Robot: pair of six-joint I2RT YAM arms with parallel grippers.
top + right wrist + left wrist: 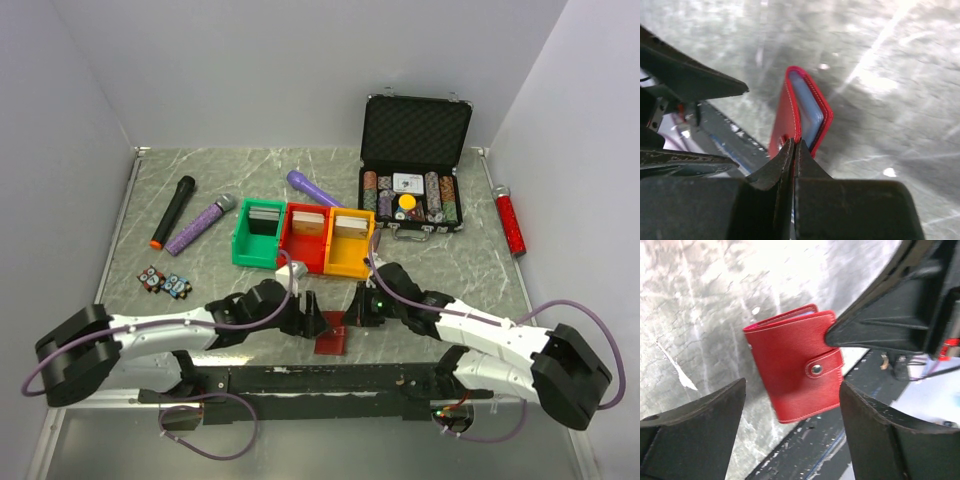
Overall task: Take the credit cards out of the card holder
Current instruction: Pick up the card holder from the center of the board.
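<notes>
Closest to me, my right gripper (pixel 795 150) has its two matte black fingers pressed together on one edge of the small dark-red grained leatherette card holder (pixel 790 365), pinching it just beyond the table's near edge. From that wrist I see the holder standing on edge, its stitched covers slightly parted around smooth pale grey-blue sleeves (pixel 807 112). My left gripper (pixel 792 384) is spread wide, its wedge-shaped fingers (pixel 695 430) on either side of the holder without touching it. The rounded snap tab (pixel 824 365) with its small metal stud faces that camera and is fastened. I cannot tell whether the holder rests on the grey marbled tabletop (pixel 450 270). Further out stand the green (pixel 255 258), red (pixel 303 258) and yellow (pixel 345 262) square plastic bins in a touching row, and behind them, to the right, the open black foam-lined case of poker chips (pixel 415 125).
</notes>
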